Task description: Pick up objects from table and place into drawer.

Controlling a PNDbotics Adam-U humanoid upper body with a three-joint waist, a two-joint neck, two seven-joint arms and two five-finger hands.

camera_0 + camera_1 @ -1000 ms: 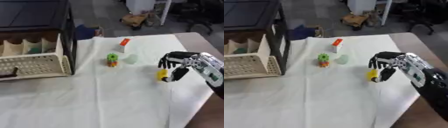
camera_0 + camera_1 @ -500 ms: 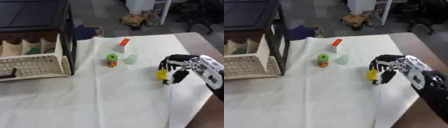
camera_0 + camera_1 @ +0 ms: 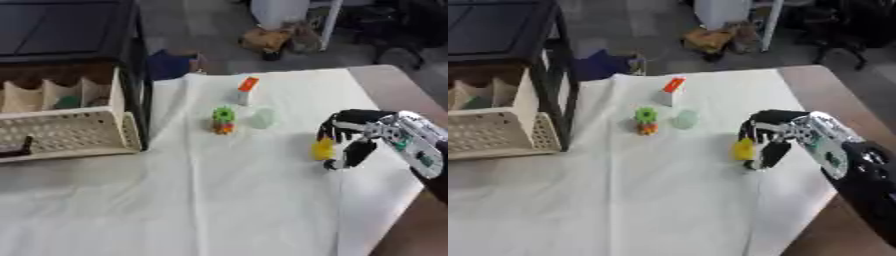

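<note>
- The right robot hand point(image 3: 363, 135) is curled around a small yellow object point(image 3: 324, 149) low over the white-covered tabletop point(image 3: 219, 200), at its right side.
- A green-and-orange toy point(image 3: 223, 120), a pale round piece point(image 3: 263, 118) and a white-and-orange block point(image 3: 246, 89) sit mid-table.
- The open drawer point(image 3: 66, 130) stands at left.

From my seat both eye views look soft and evenly lit, the white cloth point(image 3: 219, 200) bright without glare, shadows faint, far floor blurred and dimmer.

Drawer point(image 3: 61, 131) — left side cut off
</note>
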